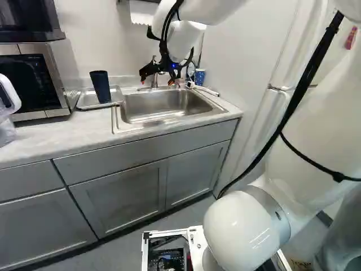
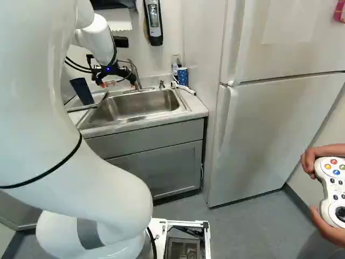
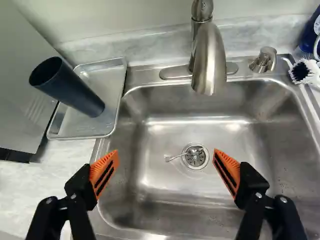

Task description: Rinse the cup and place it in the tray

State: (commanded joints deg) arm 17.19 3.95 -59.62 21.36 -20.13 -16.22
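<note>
Left base view: the tool is hanging above the steel sink, well apart from the cup. Wrist view: the tool is holding its two fingers spread wide, ribbed orange pads facing each other at a slant, with the sink's basin showing between and beyond them.

Cup, dark blue, smooth, tall, tapering toward its base: is standing mouth up in the shallow metal tray, left of the sink. Tray is showing a raised rim and rounded corners and is resting on the pale, faintly mottled surface, just right of the microwave.

Sink is reflecting light off brushed walls with rounded corners. A round, perforated drain is sitting in its floor. The satin metal faucet is rising at the far edge; a white-bristled brush is lying by the far right corner, near a blue patterned cup.
</note>
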